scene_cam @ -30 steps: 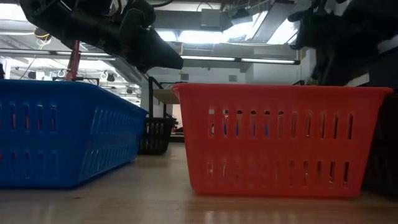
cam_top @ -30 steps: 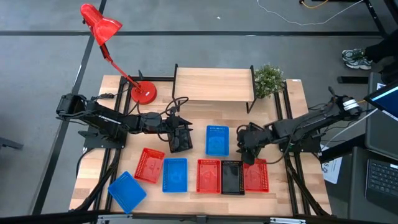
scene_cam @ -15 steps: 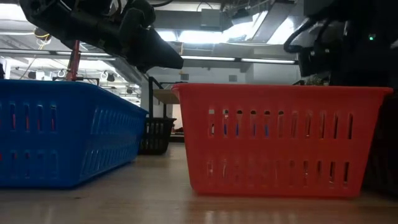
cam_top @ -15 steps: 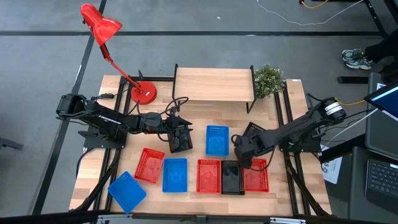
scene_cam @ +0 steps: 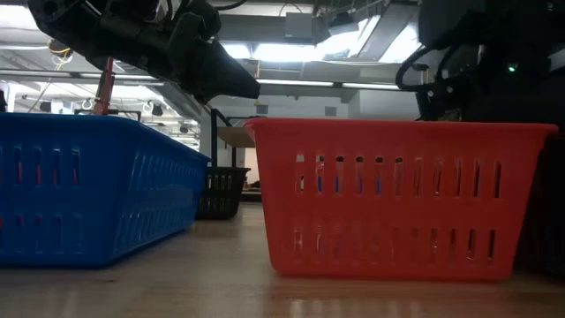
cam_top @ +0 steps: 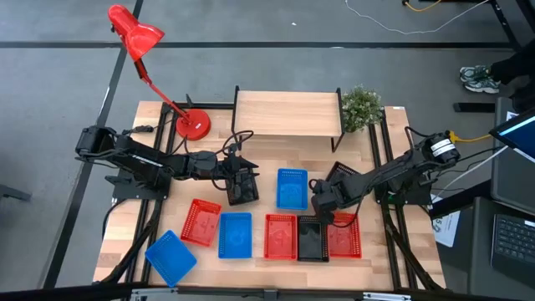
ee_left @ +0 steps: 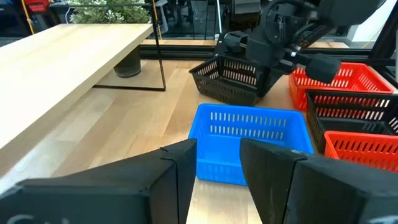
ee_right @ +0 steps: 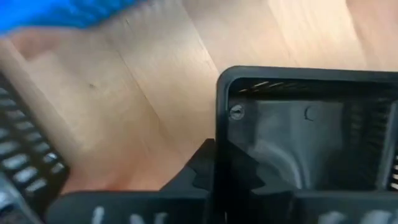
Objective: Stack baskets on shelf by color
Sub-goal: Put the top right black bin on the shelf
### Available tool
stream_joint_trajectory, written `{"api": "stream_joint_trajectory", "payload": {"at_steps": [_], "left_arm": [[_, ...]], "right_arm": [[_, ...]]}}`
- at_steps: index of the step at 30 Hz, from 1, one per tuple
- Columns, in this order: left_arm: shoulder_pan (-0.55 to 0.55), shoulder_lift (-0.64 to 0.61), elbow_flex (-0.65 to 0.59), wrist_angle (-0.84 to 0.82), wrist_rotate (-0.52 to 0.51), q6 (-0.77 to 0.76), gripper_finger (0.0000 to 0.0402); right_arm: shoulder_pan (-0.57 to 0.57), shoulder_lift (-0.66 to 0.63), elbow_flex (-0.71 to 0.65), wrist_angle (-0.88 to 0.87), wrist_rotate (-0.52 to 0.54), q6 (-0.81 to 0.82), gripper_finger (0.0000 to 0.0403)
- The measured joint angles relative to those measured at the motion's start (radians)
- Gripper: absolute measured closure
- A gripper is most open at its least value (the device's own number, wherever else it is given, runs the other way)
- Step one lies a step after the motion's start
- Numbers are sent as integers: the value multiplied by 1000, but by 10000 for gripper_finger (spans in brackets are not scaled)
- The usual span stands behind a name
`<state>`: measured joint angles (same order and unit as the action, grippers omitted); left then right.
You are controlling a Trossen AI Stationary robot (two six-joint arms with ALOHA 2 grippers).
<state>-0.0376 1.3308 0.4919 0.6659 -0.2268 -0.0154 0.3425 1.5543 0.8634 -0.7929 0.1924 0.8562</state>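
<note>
The shelf [cam_top: 288,113] stands at the table's far side. Near the front edge lie red [cam_top: 201,221], blue [cam_top: 235,234], red [cam_top: 280,237], black [cam_top: 312,241] and red [cam_top: 344,238] baskets, with further blue baskets at the front left [cam_top: 171,257] and mid-table [cam_top: 291,188]. My right gripper [cam_top: 322,206] is shut at the near end of the tilted black basket behind the row. My left gripper [cam_top: 248,180] is open over another black basket [cam_top: 243,194]. Its wrist view [ee_left: 217,155] shows nothing between the fingers. My right gripper has the tilted black basket's near short wall [ee_right: 219,143] near a corner of the rim, slanting down from the table's right. The gripper's own body hides how the fingers sit on the wall. The basket stands on the table behind the row.
The tilted black basket [cam_top: 343,176] lies under my right arm, beyond the right-hand red basket. A red desk lamp [cam_top: 192,125] and a potted plant [cam_top: 361,107] flank the shelf. Cables run along my left arm.
My right gripper has moved toward the table's left and slightly toward the near edge, down to the near end of the tilted black basket. This has uncovered that basket.
</note>
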Motion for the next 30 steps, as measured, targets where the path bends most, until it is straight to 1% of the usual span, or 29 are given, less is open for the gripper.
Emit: {"api": "stream_joint_trajectory", "payload": {"at_steps": [3, 7, 11, 14, 17, 20, 22, 24, 25, 27, 30], "left_arm": [[0, 0, 0, 0, 0, 0, 285], [0, 0, 0, 0, 0, 1, 285], [0, 0, 0, 0, 0, 9, 285], [0, 0, 0, 0, 0, 35, 285], [0, 0, 0, 0, 0, 49, 285], [0, 0, 0, 0, 0, 50, 285], [0, 0, 0, 0, 0, 50, 285], [0, 0, 0, 0, 0, 51, 285], [0, 0, 0, 0, 0, 51, 285], [0, 0, 0, 0, 0, 51, 285], [0, 0, 0, 0, 0, 51, 285]], "right_arm": [[0, 0, 51, -4, -1, -25, 399], [0, 0, 173, -45, 4, -102, 400], [0, 0, 335, -117, 77, -225, 401], [0, 0, 451, -185, 166, -353, 401], [-8, 0, 568, -275, 309, -510, 402], [-49, 0, 671, -381, 420, -634, 402], [-100, 0, 727, -422, 468, -709, 402], [-171, -1, 760, -431, 471, -800, 402], [-213, -1, 768, -429, 454, -849, 402], [-307, -1, 768, -424, 396, -936, 402], [-466, -1, 722, -402, 271, -1039, 402]]}}
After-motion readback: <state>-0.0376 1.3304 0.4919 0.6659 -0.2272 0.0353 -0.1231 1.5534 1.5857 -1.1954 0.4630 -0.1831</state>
